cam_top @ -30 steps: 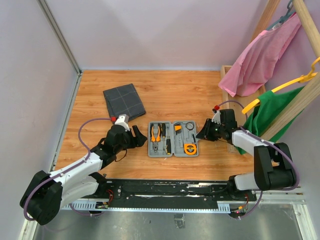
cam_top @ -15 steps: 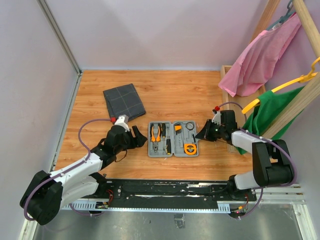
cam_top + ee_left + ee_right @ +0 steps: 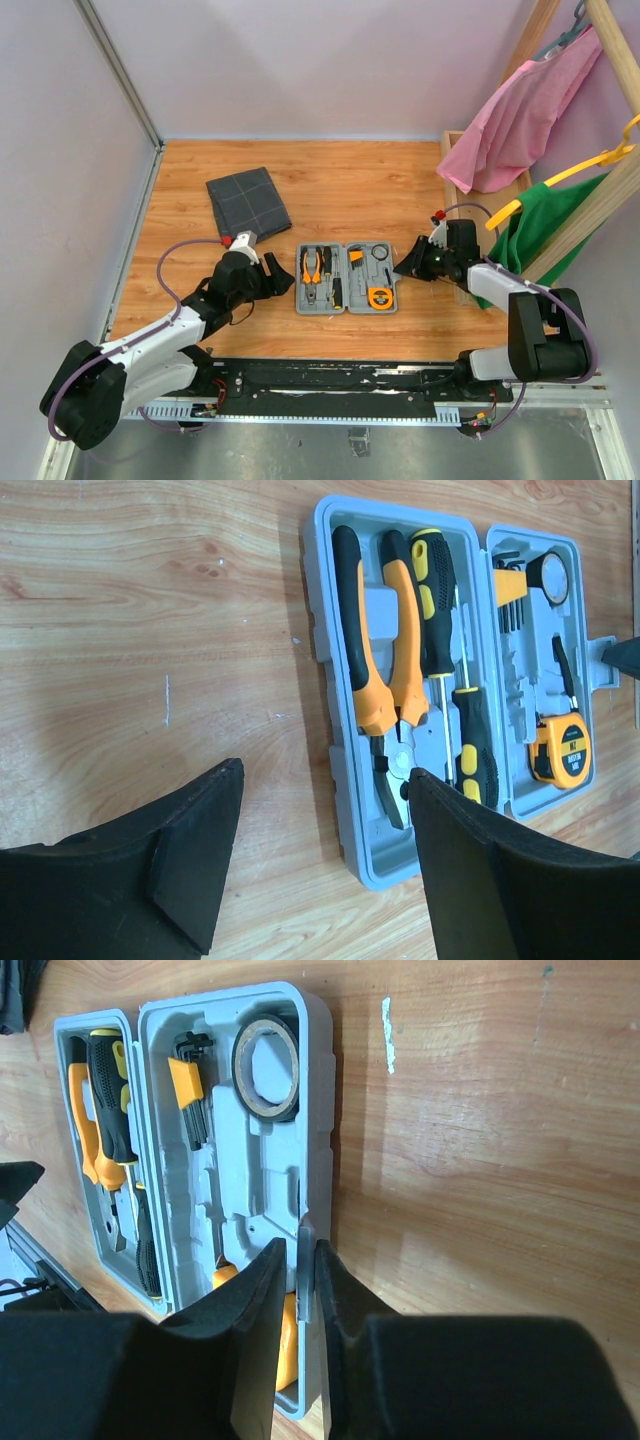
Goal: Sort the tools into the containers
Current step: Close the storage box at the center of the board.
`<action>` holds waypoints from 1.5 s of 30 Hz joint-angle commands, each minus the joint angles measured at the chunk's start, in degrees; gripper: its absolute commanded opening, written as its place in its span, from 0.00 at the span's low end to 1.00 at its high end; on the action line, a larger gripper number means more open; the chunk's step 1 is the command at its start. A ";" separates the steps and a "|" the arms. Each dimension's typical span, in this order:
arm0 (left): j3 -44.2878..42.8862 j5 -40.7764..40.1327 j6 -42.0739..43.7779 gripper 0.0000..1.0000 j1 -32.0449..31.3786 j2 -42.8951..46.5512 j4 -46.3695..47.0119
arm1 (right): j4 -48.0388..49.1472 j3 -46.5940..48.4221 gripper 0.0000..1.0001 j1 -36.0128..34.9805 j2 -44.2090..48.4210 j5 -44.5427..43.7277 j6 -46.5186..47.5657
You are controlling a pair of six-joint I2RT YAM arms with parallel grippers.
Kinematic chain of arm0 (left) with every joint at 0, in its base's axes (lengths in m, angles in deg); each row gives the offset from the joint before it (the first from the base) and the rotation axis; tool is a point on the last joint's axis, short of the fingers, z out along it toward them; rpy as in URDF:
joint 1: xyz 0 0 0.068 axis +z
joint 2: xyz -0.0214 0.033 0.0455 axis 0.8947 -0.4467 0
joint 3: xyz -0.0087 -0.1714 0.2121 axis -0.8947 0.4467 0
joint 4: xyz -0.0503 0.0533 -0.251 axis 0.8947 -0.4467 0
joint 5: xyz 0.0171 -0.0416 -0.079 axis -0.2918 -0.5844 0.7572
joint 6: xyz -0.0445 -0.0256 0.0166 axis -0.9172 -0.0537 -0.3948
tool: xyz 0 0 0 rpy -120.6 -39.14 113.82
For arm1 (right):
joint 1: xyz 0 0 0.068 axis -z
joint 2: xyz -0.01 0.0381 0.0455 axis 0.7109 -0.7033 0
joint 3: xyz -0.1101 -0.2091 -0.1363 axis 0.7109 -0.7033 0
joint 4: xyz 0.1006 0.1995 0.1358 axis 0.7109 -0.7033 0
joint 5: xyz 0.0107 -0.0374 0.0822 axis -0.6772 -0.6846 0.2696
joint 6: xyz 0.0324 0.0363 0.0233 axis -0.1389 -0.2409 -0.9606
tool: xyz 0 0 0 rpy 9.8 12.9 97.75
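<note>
Tools sat bedded in the moulded hollows of the grey case [image 3: 360,282], which lay open and flat on the wooden worktop [image 3: 350,190] between the two arms. The pliers [image 3: 405,650] and two screwdrivers [image 3: 432,590] filled the half nearer the left arm. A ring of tape [image 3: 238,1065], an orange holder of hex keys [image 3: 185,1075] and a tape measure [image 3: 565,750] filled the other half. Each hollow matched its tool's outline, which explained why they lay so snug and in line. The right claw [image 3: 300,1247] was narrowed to a slit around the thin grey latch [image 3: 304,1270] sticking out from the case's outer edge, not yet closed on the tab as far as the wrist view showed. Taking hold there looked meant to steady the case or to swing that half over. The left claw [image 3: 325,775] was spread wide and held nothing, hanging low over the wood just beside the case's opposite edge, probably to brace that side or reach the pliers. The dark checked pouch [image 3: 248,201] lay flat, well apart toward the far left. Whether any tools belonged in it I could not tell.
</note>
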 commanded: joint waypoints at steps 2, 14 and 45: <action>0.80 0.32 -0.53 0.71 0.48 -0.25 2.52 | -0.72 -0.33 0.18 1.01 1.16 1.21 -0.02; 0.92 0.45 -0.58 0.71 0.50 -0.99 3.10 | -0.74 -0.42 0.11 1.12 -2.63 2.54 -0.01; 3.63 3.08 -4.07 0.89 0.59 -6.37 10.08 | 13.06 -4.02 0.01 -3.24 -6.28 6.84 -8.94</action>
